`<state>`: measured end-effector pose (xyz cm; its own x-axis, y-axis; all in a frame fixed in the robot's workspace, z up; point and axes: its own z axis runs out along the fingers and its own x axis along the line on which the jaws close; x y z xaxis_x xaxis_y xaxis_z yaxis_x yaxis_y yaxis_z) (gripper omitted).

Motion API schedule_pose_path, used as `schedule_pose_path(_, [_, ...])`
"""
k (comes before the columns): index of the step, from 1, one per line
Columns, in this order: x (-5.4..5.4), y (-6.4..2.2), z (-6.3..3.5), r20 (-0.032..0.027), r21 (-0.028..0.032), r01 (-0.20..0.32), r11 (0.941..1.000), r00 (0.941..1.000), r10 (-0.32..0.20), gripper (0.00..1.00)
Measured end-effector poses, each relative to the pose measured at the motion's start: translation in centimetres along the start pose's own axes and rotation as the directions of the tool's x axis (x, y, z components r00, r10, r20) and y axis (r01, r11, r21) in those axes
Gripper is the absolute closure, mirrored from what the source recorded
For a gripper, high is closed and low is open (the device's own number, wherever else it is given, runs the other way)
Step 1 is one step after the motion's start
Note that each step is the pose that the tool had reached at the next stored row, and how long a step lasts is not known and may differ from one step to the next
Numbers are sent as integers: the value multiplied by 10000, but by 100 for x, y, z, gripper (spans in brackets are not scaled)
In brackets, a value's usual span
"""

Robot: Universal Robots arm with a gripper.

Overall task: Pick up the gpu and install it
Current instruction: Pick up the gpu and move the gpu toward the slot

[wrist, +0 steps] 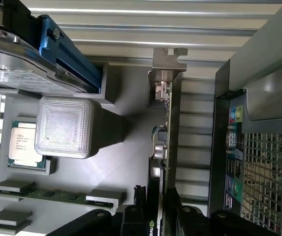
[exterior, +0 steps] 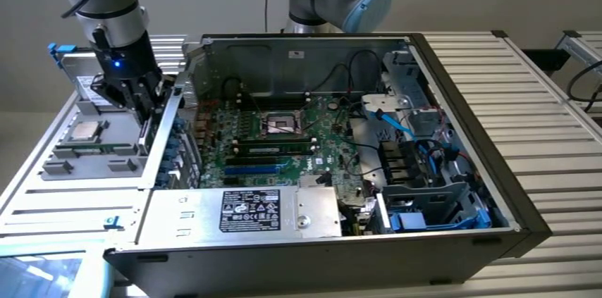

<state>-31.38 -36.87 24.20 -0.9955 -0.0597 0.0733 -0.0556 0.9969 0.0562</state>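
- The gripper is opening around the gpu. Its two black fingers are on either side of the card, which stands on edge between them.
- The gpu runs straight out from the fingertips, and its silver end bracket is the part farthest from the gripper.
- Whether the card's lower edge touches anything beneath it cannot be told.
- Close on one side of the gripper stands the rear panel of the open computer case, its port cut-outs and mesh grille facing the card.
- On the gripper's other side lies a grey parts tray. A CPU and a green RAM stick sit in its recesses, well clear of the fingers.
- Farther out on that side, a hard drive with a blue rail rests near a white square textured block.
- Beyond the bracket is the slatted metal table.
- In the exterior view the arm hangs the gripper just outside the case wall. The motherboard lies inside the case, across that wall from the gripper.
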Motion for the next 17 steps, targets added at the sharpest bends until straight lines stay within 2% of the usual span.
schedule_pose_path(3, [-3, 0, 2, 4, -2, 3, 10000, 10000, -3, 71])
schedule_pose_path(4, [-3, 0, 2, 22, 6, 4, 10000, 10000, -4, 71])
schedule_pose_path(5, [-4, 3, 2, 132, 75, 6, 10000, 9999, -7, 71])
schedule_pose_path(6, [-7, 7, 2, 285, 161, 17, 9999, 9996, -22, 71])
schedule_pose_path(7, [-6, 16, 4, 397, 252, 9, 9997, 9992, -19, 71])
schedule_pose_path(8, [-5, 20, 4, 430, 310, 5, 9995, 9991, -19, 71])
schedule_pose_path(17, [-5, 18, 5, 427, 314, 10, 9995, 9991, -24, 71])
